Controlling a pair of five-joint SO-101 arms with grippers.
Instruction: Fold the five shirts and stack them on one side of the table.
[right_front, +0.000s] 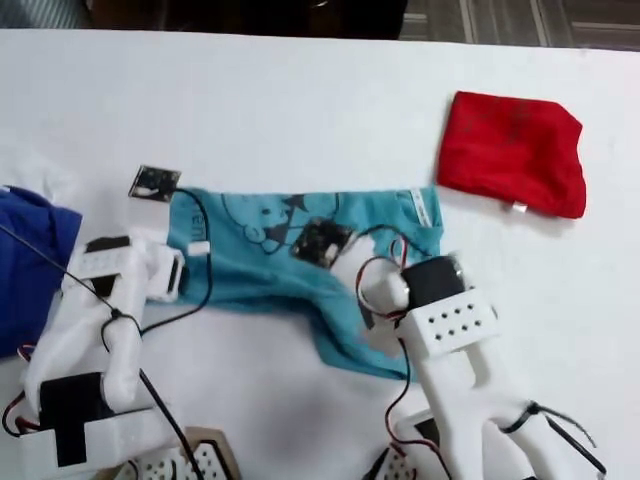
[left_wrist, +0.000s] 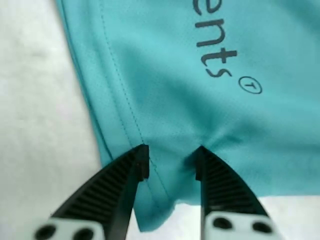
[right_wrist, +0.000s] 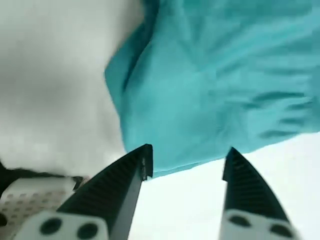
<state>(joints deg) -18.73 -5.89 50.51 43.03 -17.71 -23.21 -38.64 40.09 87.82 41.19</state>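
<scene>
The left end effector (left_wrist: 172, 160) has its jaws partly apart, both tips pressed down onto the teal shirt (left_wrist: 200, 100) beside a stitched hem, the cloth puckering slightly at one tip. The right end effector (right_wrist: 187, 162) stands wide open and grips nothing, one tip over the edge of the same shirt (right_wrist: 210, 85). That teal shirt (right_front: 270, 260) lies spread across the middle of the white desk (right_front: 300, 100), one corner trailing toward the arms. A folded red shirt (right_front: 512, 152) sits well apart at the far right (a blue shirt (right_front: 30, 260) is bunched at the left edge).
</scene>
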